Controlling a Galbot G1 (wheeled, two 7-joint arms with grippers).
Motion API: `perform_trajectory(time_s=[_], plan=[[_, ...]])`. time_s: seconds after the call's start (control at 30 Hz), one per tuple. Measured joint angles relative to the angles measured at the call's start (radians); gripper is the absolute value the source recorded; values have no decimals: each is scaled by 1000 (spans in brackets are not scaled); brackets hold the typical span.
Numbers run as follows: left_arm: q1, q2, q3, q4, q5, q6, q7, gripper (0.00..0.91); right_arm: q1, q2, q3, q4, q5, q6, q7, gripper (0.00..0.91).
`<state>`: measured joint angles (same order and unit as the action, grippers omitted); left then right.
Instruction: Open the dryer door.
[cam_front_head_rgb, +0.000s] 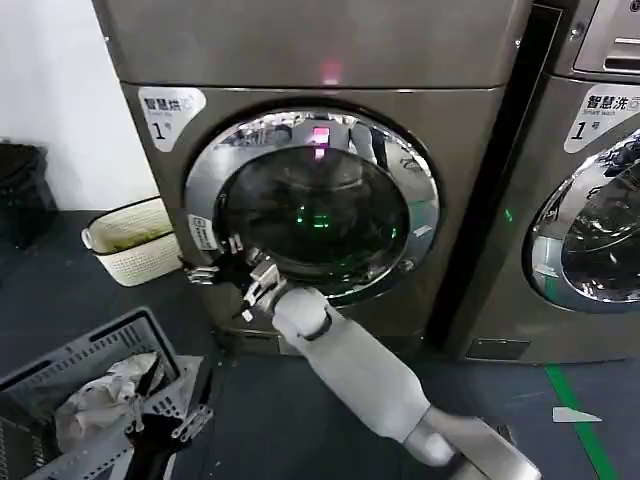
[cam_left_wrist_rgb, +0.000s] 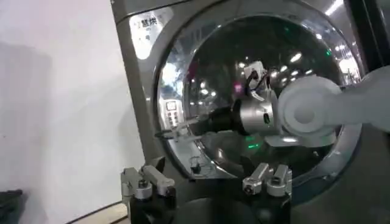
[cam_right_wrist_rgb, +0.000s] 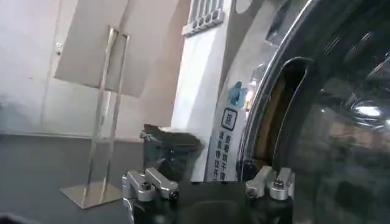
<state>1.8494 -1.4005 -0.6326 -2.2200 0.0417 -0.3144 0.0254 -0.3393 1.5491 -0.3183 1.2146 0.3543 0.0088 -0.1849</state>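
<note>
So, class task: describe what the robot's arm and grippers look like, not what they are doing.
The right arm has smooth pale grey shells, a silver metal wrist and thin cables. The right gripper is black with silver finger parts. The left gripper has silver, bolted finger blocks on a black base.

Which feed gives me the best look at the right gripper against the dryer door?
The left wrist view: it shows the right gripper side-on, fingers reaching the chrome rim of the dryer door. The head view shows the gripper at the rim's lower left, partly behind the arm. The right wrist view shows finger bases and the door edge.
</note>
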Motion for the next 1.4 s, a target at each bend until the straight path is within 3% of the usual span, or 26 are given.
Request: perform_trajectory(time_s=[0.63,0.93,1.4], plan=[[-8,4,-8,2,-3,3,1,907,28,-99,-51,76,179,3,-236,907],[-1,6,-20,2,-10,1,1,907,30,-145,-65,125,221,1,-288,907],[-2,33,-132,31,-28,31,32,907,-5,-278,-91,314,301,-15,-360,907]])
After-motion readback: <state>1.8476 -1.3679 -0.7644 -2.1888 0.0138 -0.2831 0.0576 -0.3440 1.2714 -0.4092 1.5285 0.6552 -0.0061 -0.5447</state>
